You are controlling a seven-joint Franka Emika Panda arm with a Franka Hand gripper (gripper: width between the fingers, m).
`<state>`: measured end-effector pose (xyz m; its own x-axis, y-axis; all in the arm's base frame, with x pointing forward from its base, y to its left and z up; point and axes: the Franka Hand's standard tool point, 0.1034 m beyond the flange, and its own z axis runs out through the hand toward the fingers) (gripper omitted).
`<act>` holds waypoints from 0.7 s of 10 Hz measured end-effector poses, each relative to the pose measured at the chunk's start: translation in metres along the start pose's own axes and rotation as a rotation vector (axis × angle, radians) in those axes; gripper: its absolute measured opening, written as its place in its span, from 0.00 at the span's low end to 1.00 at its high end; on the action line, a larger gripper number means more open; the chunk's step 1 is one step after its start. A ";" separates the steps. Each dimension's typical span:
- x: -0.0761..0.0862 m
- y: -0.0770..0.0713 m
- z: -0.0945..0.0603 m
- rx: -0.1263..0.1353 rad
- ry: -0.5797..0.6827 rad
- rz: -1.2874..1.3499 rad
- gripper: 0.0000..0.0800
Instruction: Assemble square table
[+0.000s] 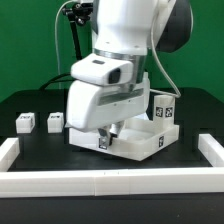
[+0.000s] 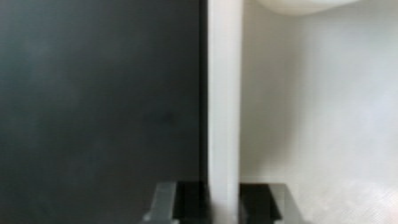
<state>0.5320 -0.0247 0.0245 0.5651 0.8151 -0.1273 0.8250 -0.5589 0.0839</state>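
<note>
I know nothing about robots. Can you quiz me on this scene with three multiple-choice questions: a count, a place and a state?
1. How many legs lie at the exterior view's left of the panel? A one; B two; C four.
2. Where is the gripper? A at the panel; B over those legs; C raised high.
3. The gripper is: A wide open; B shut on nothing; C shut on the panel's rim.

Answers: B, two small white blocks sit there. A, the arm reaches down onto the panel. C, the wrist view shows fingers pressed on either side of the rim.
</note>
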 end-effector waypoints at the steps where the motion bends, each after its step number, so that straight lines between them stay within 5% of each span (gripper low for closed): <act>1: 0.011 0.000 -0.001 -0.003 -0.016 -0.109 0.08; 7: 0.009 0.006 0.006 -0.013 -0.059 -0.512 0.08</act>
<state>0.5420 -0.0210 0.0184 0.0883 0.9735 -0.2110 0.9960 -0.0884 0.0090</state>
